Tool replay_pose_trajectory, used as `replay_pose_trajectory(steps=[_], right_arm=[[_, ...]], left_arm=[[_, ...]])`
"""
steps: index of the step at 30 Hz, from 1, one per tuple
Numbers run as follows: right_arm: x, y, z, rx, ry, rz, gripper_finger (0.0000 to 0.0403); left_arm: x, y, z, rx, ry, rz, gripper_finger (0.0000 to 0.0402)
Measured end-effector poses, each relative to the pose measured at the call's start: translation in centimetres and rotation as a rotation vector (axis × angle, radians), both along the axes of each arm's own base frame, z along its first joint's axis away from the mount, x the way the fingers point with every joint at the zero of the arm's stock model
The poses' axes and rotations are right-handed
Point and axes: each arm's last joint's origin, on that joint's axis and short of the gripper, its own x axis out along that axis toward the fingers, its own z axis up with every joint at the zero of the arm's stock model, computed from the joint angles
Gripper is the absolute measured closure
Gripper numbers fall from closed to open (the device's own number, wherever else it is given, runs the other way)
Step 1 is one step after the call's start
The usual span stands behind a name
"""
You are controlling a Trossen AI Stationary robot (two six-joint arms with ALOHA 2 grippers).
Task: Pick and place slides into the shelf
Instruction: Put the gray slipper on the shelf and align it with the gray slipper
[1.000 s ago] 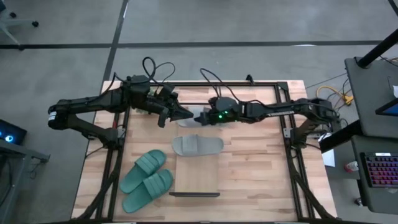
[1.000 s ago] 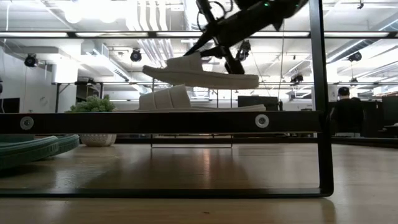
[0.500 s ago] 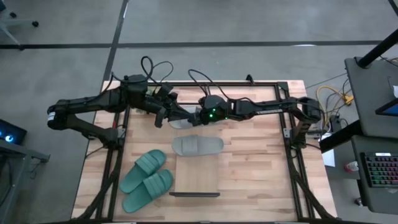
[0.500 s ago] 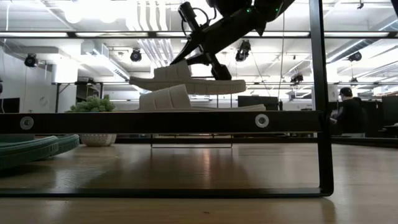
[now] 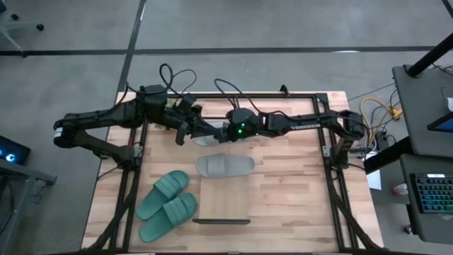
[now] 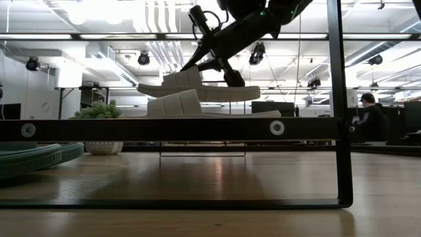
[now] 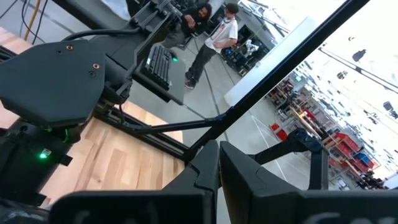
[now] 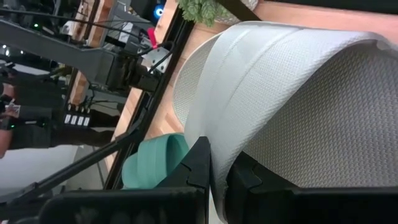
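Tabletop (image 5: 283, 191) | right gripper (image 5: 221, 132) clamps grey slide (image 6: 197, 91) aloft | left gripper (image 5: 205, 129) closed beside

Grey slide (image 6: 197, 91) aloft over shelf (image 5: 223, 198)

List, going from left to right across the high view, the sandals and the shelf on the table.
Teal-green pair of sandals → grey sandal on the shelf, with the shelf under it. The second grey sandal, held up by the right gripper, overlaps.

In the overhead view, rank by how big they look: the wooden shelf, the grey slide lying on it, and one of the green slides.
1. Shelf, clearly largest.
2. Grey slide and the green slide nearest it look about alike; I won't rank them.

The other grey slide, held in the right claw, is mostly hidden.
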Motion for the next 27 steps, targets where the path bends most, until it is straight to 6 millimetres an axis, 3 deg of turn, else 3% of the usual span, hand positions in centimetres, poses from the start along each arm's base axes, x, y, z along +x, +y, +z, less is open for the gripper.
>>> replay_pose_trajectory(steps=[27], right_arm=[[-0.7, 0.1, -2.3, 0.058, 0.000, -0.037, 0.0390]], left_arm=[[0.0, 0.0, 0.0, 0.001, -0.002, 0.004, 0.0402]])
